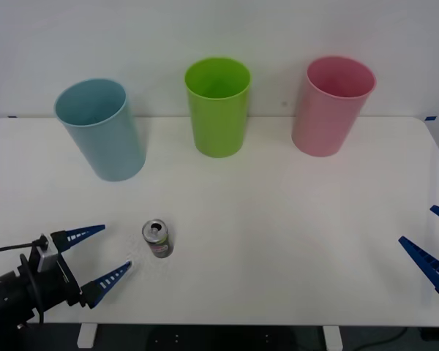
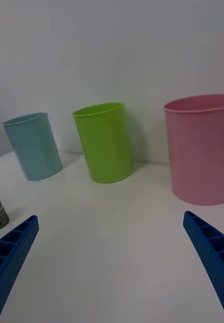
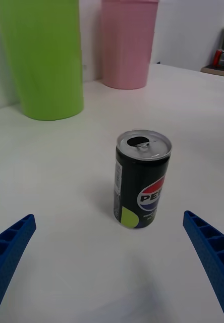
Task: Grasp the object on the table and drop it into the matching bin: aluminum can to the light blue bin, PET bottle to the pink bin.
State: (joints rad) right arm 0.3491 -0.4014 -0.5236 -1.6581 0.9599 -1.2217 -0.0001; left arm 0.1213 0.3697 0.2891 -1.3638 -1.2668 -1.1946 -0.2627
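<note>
One upright can (image 1: 158,238), just beyond spread left gripper (image 1: 97,257)

You have a white table (image 1: 278,234) carrying a can (image 1: 158,238) upright near the front left, and three bins along the back: light blue bin (image 1: 102,131), green bin (image 1: 218,108), pink bin (image 1: 329,108).

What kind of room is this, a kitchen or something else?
Probably a robot test lab, not a kitchen: a bare white table against a plain wall, three coloured bins in a row, one can, and an open left claw nearby.
</note>
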